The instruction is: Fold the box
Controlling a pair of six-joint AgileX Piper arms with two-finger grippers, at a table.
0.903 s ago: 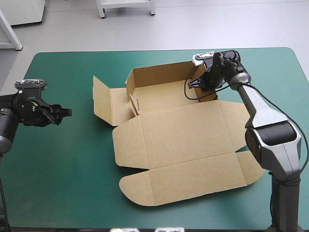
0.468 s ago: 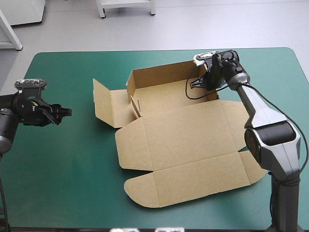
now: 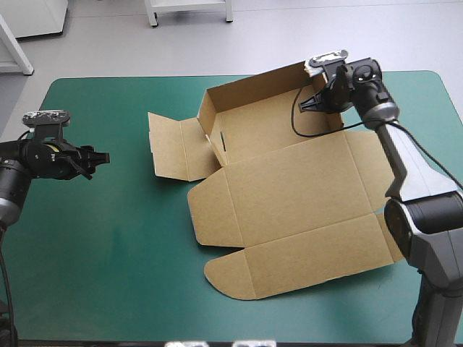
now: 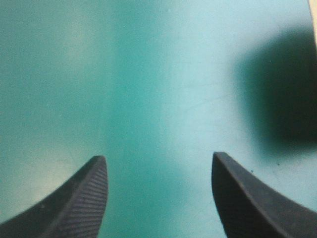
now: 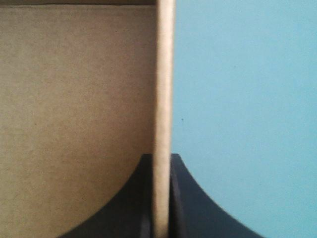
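Note:
The brown box (image 3: 289, 195) lies partly folded in the high view. Its far wall and right end wall are raised, its lid lies flat toward the front with flaps spread, and a left flap (image 3: 170, 147) lies out. My right gripper (image 3: 319, 101) is at the box's far right corner, shut on the right end wall. In the right wrist view the wall's edge (image 5: 163, 99) runs straight between the black fingers (image 5: 190, 198) of that gripper (image 5: 161, 166). My left gripper (image 3: 101, 157) hovers open at the table's left, well apart from the box. The left wrist view shows this gripper (image 4: 158, 168) over bare teal-green cover.
The table's far edge (image 3: 217, 77) runs close behind the box's raised wall. Teal-green cover (image 3: 108, 253) stretches wide between my left gripper and the box and along the front left. The lid's front flap (image 3: 239, 275) reaches toward the near edge.
The right gripper has pulled the box toward the far right, turning it slightly, and its held corner sits higher. The left gripper has hardly moved.

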